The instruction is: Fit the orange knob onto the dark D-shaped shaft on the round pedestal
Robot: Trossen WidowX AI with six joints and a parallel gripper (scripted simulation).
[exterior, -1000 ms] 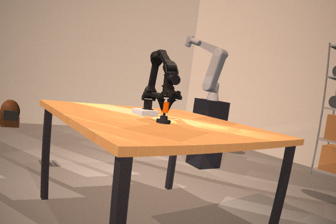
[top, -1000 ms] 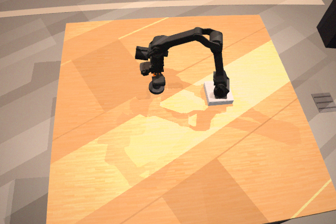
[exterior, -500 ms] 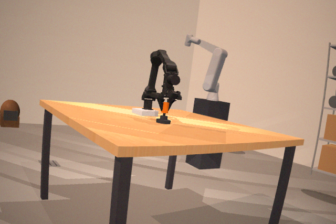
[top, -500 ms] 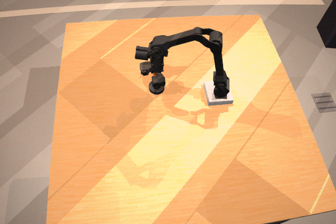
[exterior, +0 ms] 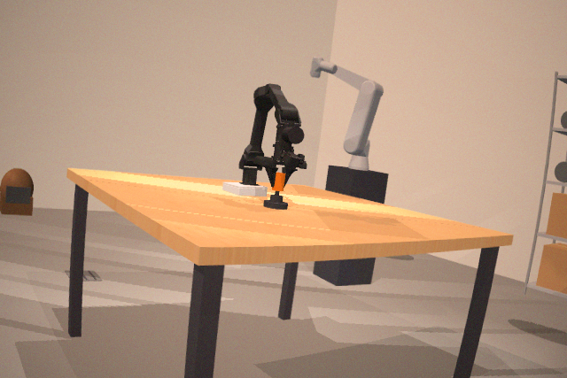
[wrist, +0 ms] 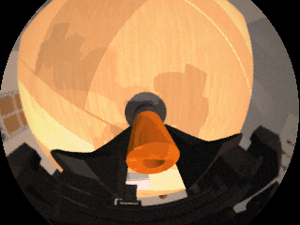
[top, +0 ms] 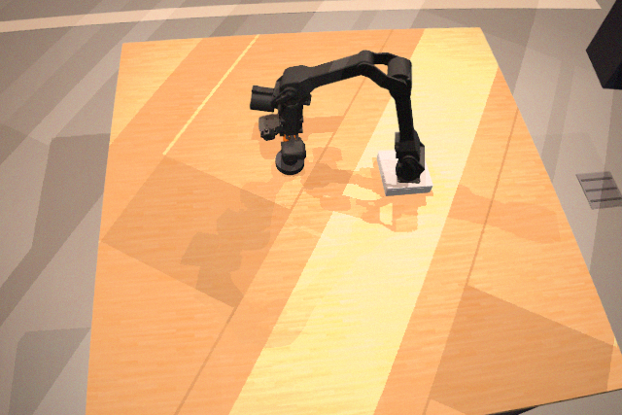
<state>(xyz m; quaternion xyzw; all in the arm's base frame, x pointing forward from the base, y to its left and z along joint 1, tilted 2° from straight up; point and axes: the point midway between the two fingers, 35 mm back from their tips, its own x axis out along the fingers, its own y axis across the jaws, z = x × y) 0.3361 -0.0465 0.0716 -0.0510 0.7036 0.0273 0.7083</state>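
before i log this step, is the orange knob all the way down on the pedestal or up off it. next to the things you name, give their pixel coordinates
Up: the exterior view shows dark shaft between knob (exterior: 279, 181) (wrist: 152, 141) and pedestal (exterior: 275, 204) (wrist: 159, 100)

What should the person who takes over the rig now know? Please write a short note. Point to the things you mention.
Hand (exterior: 279, 181) (wrist: 148, 127): shut on the orange knob (exterior: 279, 181) (wrist: 151, 136).
Knob: held above the round pedestal (top: 290, 164) (exterior: 275, 204) (wrist: 158, 103), which stands on the table (top: 200, 299) (exterior: 292, 252). A dark part of the shaft shows below the knob; I cannot tell whether its tip is inside.
Done: knob gripped and brought over the pedestal.
Left: line up the flat sides, push the knob fully down, let go. The flat's direction is not visible, so perhaps turn gently while pressing.
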